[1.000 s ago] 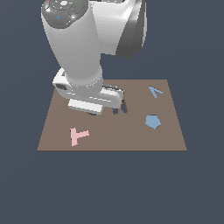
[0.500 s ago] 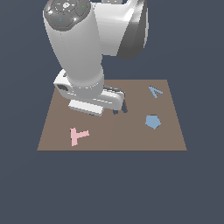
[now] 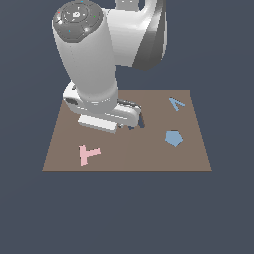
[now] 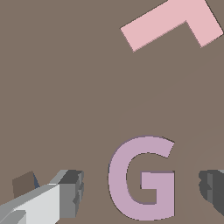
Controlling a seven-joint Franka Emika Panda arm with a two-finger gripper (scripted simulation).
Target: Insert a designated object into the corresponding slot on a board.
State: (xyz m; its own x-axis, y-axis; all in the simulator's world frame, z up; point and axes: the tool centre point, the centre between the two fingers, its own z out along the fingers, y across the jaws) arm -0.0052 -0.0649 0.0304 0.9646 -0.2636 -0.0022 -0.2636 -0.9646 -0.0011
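The pinkish-lilac letter G block (image 4: 142,177) lies flat on the brown board (image 4: 65,87) in the wrist view. My gripper (image 4: 142,190) is open and low over it, with one finger (image 4: 70,192) on each side and a gap between each finger and the G. No separate G-shaped recess shows, and I cannot tell whether the G lies in one. In the exterior view the arm hides the G, and the gripper (image 3: 136,124) is down at the middle of the board (image 3: 188,158).
A pink letter T (image 3: 88,154) lies near the board's front corner on the exterior view's left; it also shows in the wrist view (image 4: 175,22). A blue pentagon (image 3: 173,138) and a blue letter shape (image 3: 175,103) lie on the exterior view's right.
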